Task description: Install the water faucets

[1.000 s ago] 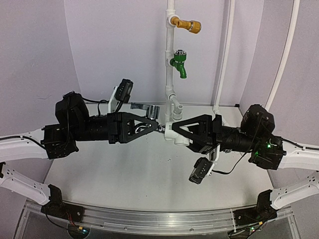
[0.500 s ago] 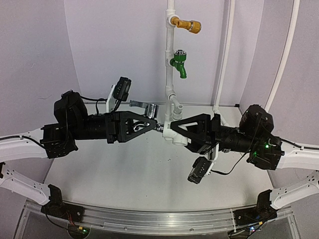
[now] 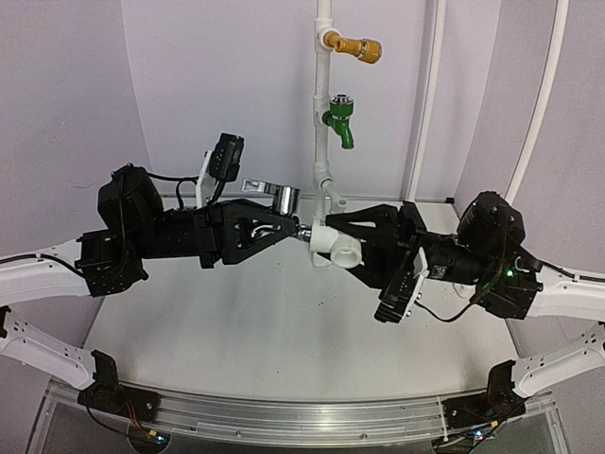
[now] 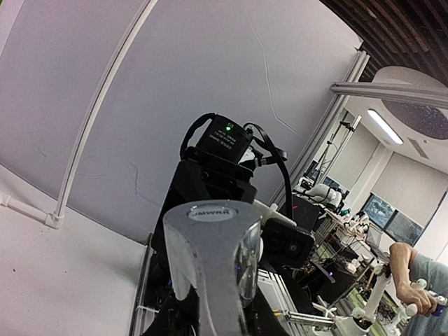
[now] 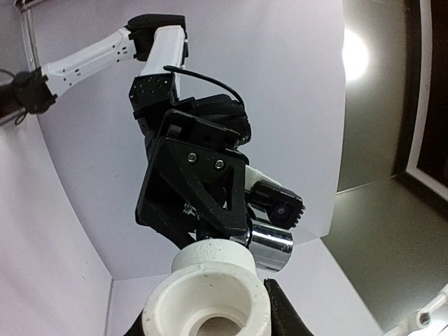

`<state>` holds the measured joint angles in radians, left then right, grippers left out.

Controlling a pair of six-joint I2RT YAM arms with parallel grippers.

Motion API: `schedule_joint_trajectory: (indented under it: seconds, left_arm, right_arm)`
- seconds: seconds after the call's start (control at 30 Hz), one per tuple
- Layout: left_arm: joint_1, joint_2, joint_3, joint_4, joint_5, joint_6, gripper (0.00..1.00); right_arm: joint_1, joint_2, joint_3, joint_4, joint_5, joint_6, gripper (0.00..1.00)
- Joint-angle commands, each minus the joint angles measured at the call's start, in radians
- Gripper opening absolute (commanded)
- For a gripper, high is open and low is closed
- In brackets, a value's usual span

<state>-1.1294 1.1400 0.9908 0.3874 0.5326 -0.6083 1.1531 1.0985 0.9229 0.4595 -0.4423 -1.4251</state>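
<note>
The left jaws are clamped on the metal tap (image 3: 282, 200), whose chrome body and lever stand up above them. The right jaws, partly open, pinch the white fitting (image 3: 342, 255) by its sides. Both pieces hang between the two sets of tips, well above the desk (image 3: 236, 331), touching or nearly so.

The tap looks hard, dense for its size and slick with polish, so it probably wants a firm hold low on the body, not the lever. The fitting is likely light, rigid plastic, best gripped across its outer wall with its openings left clear.

Whether the tap has entered the fitting cannot be told. The joint is tiny from above, and each wrist view shows its own piece cut off at the bottom edge.
</note>
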Motion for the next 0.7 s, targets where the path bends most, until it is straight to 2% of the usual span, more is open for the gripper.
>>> schedule_joint_trajectory:
  seconds: [0.0, 0.2, 0.37, 0.5, 0.67]
  left_arm:
    - [-0.03, 0.034, 0.042, -0.064, 0.098, 0.114, 0.0]
    - [-0.029, 0.036, 0.044, -0.082, 0.096, 0.174, 0.0]
    - [-0.03, 0.041, 0.063, -0.13, 0.089, 0.25, 0.0]
    - [-0.03, 0.036, 0.081, -0.195, 0.065, 0.354, 0.0]
    - [-0.03, 0.04, 0.105, -0.27, 0.036, 0.488, 0.0]
  right_arm:
    - [0.012, 0.02, 0.096, 0.074, 0.062, 0.352, 0.0]
    - [0.013, 0.033, 0.191, -0.021, 0.047, 0.691, 0.0]
    - [0.013, 0.035, 0.233, -0.138, -0.016, 0.881, 0.0]
    - [0.013, 0.05, 0.266, -0.226, -0.027, 1.066, 0.0]
    - [0.013, 0.053, 0.281, -0.249, -0.017, 1.275, 0.0]
